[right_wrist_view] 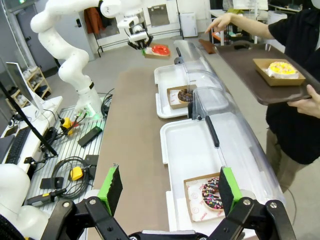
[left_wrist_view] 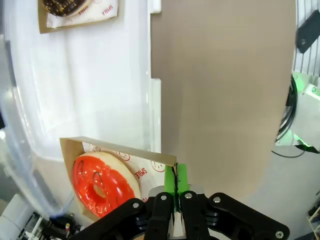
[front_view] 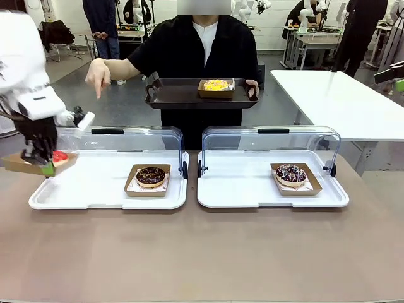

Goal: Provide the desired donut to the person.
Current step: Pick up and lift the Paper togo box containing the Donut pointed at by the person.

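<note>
Red-glazed donut [left_wrist_view: 102,182] in cardboard holder [front_view: 16,164]; holder's edge clenched in left gripper [left_wrist_view: 176,182] jaws, over outer end of left white tray [front_view: 95,189]. Right gripper [right_wrist_view: 170,187] jaws released, empty. Person [front_view: 189,44] holds brown tray [front_view: 177,95], pointing downward.

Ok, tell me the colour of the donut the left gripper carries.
Red donut; shows best in the left wrist view.

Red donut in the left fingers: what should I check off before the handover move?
1. Left fingers shut on the cardboard holder edge: ok.
2. Red donut seated in the holder: ok.
3. Free space on the person's brown tray beside the yellow donut: ok.
4. Person's pointing hand out of the path: cannot tell.
5. Right fingers open, empty, far from the left arm: ok.
</note>
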Controlling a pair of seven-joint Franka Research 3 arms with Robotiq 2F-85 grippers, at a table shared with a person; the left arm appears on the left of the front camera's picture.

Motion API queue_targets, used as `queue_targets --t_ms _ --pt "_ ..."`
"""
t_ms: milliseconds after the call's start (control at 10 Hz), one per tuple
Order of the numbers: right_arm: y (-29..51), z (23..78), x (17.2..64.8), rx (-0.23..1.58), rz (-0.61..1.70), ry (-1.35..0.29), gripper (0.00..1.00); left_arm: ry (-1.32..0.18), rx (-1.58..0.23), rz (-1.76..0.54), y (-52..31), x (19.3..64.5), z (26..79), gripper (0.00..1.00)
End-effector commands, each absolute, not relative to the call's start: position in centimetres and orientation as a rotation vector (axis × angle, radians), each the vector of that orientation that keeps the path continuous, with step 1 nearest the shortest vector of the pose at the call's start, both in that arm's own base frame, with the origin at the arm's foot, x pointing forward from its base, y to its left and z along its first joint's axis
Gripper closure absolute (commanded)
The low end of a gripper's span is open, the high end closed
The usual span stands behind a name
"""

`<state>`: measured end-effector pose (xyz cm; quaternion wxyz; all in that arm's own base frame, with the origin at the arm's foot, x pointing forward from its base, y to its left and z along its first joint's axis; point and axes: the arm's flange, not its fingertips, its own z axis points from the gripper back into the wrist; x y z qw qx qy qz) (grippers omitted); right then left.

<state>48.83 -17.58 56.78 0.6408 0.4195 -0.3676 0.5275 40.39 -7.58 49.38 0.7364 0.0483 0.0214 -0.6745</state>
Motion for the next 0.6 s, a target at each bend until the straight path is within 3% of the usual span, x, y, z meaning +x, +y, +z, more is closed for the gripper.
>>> queue_targets --t_ms 0,500 --pt "-17.6 56.7 48.8 0.959 1.203 -0.839 0.0 -0.025 0.106 -1.481 -7.7 38.6 52.4 1.0" --pt "-17.6 56.7 48.8 0.959 1.203 -0.839 0.0 -0.097 0.083 -1.413 -10.6 40.8 62.8 1.0"
